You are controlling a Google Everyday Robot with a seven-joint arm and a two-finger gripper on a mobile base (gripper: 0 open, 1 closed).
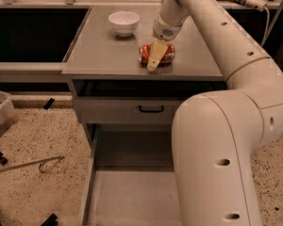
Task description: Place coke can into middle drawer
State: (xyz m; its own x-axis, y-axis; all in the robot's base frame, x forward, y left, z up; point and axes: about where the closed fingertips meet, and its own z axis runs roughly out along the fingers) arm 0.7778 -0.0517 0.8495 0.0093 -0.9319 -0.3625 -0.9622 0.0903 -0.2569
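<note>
The coke can [169, 53] is red-orange and lies on its side on the grey cabinet top [108, 55], right of centre. My gripper [154, 56] comes down from the arm straight onto the can, and its pale yellow tip covers the can's middle. The can rests on the surface. The middle drawer [132, 197] is pulled out below, a long grey tray with a bare floor and low side walls. My arm's large white body [217, 164] hides the tray's right part.
A white bowl [124, 21] stands on the cabinet top, behind and left of the can. A grey drawer front with a small black handle [151, 109] sits above the open tray. A thin metal rod [28, 164] and small dark bits lie on the speckled floor at left.
</note>
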